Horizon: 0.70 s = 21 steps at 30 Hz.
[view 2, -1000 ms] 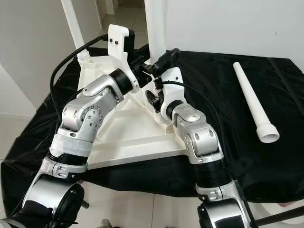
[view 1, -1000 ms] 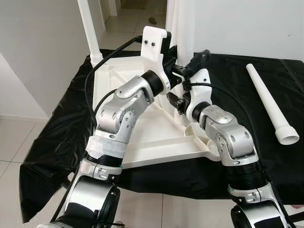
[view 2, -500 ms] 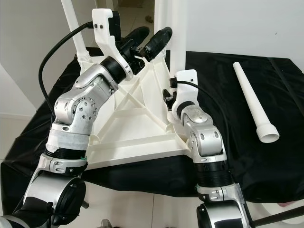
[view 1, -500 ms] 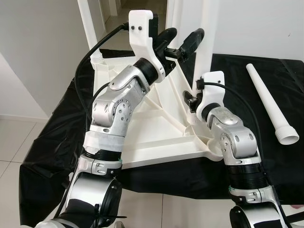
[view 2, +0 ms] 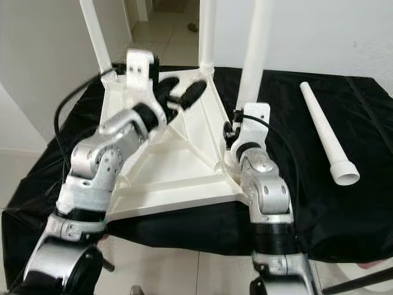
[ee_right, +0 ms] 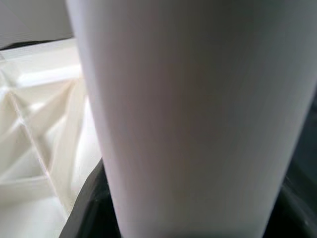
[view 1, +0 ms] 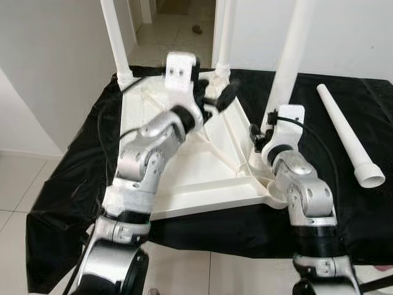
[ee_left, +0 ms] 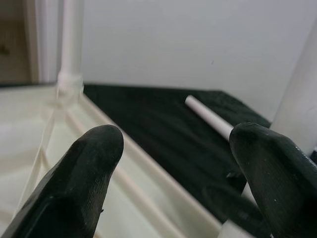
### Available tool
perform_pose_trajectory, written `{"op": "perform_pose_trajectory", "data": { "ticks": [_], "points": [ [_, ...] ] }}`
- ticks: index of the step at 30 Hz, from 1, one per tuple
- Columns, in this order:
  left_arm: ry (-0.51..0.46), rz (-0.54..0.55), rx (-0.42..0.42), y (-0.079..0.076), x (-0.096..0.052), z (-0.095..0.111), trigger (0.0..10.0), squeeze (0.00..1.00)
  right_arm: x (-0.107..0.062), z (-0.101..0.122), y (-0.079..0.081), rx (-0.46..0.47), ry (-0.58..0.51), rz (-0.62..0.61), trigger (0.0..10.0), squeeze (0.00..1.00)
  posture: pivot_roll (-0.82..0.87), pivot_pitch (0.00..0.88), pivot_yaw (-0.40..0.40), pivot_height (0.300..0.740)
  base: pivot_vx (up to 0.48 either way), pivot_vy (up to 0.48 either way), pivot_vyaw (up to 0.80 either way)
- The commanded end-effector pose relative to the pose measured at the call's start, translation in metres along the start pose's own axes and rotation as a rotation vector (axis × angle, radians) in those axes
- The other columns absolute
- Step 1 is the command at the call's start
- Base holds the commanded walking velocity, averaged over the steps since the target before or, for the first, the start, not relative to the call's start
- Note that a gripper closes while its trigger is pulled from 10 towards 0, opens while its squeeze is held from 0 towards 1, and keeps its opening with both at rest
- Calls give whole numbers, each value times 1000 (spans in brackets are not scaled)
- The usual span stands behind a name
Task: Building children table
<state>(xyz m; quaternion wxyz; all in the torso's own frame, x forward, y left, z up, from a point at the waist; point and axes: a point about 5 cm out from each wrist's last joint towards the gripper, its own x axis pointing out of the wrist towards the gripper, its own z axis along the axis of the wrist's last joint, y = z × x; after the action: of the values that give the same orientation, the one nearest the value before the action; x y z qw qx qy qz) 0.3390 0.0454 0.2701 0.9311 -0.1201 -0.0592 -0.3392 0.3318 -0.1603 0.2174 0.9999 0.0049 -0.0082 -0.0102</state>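
The white table top (view 1: 202, 184) lies upside down on a black cloth. Two legs stand on its far corners, one at the left (view 1: 116, 37) and one at the middle (view 1: 224, 31). A third leg (view 1: 291, 55) is tilted at the near right corner, and my right gripper (view 1: 263, 135) is shut around its base; the right wrist view shows this leg (ee_right: 188, 109) up close. My left gripper (view 1: 216, 99) hovers open over the far part of the top, its fingertips (ee_left: 94, 163) wide apart and holding nothing. A loose fourth leg (view 1: 347, 132) lies on the cloth at the right.
The black cloth (view 1: 73, 166) covers a low surface and hangs over its front edge above the tiled floor. White walls stand at the left and behind, and a doorway (view 1: 178, 12) opens at the back.
My left gripper let go of the third leg, opened, rose, then dropped back over the far part of the top. My right gripper carried the leg rightward to the near right corner.
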Motion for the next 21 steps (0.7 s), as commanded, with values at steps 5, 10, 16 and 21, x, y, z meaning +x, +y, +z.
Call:
{"op": "perform_pose_trajectory", "data": {
  "ticks": [5, 10, 16, 21],
  "points": [
    [30, 25, 36, 1, -5, -9, 10000, 0, -3, 9, -6, 16, -98, -34, 10000, 0, -25, 18, 26, 740, 0, 0, 0],
    [72, 64, 12, 5, -9, -22, 10000, 0, -3, 11, -9, -49, -134, -42, 10000, 0, -27, 12, 32, 740, 0, 0, 0],
    [105, 141, -18, 17, -20, -41, 10000, 0, -10, 11, -6, -44, -208, 15, 10000, 0, -30, 0, 44, 740, 0, 0, 0],
    [116, 178, -1, 24, -27, -54, 10000, 0, -18, 7, 1, -39, -276, 69, 10000, 0, -36, 0, 45, 740, 0, 0, 0]
  ]
}}
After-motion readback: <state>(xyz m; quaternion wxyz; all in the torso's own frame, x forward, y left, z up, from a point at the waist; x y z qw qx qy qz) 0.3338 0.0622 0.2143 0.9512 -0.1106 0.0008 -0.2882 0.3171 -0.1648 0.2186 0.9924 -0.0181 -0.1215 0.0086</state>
